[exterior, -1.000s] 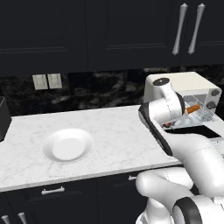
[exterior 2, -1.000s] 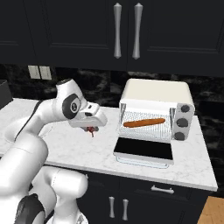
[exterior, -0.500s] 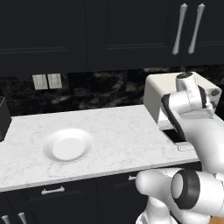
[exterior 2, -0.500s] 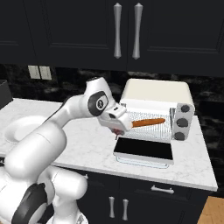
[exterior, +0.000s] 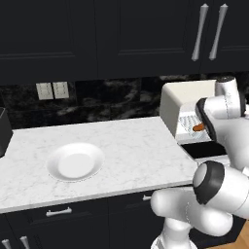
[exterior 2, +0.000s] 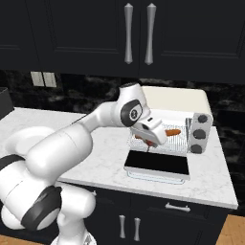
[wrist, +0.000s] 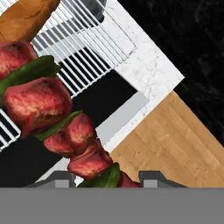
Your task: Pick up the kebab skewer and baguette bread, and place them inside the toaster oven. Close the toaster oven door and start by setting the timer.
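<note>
- Carrying the kebab skewer point(wrist: 52, 113), the gripper point(exterior 2: 152, 141) sits at the open mouth of the toaster oven point(exterior 2: 179, 103); its fingers are closed on the skewer's lower end, with the meat rising from between the tips in the hand view.
- Inside the oven, the baguette bread point(exterior 2: 172, 132) already lies on the wire rack point(wrist: 83, 48), at about 3 o'clock from the gripper in the right base view.
- The toaster oven door point(exterior 2: 157, 163) is folded down flat at 6 o'clock from the rack, its dark glass facing up.
- Handling, as a judgement: the skewer looks light, with a stiff stick but soft chunks that may slide or turn; a hold on the bare stick end seems safest.
- Red meat and green pieces over the rack, with the loaf's end at 11 o'clock, are clear in the hand view.
- Three knobs point(exterior 2: 201, 127) on the oven's right side appear in the right base view, while the left base view adds an empty white plate point(exterior: 75, 161) at 9 o'clock on the counter point(exterior: 131, 146).
</note>
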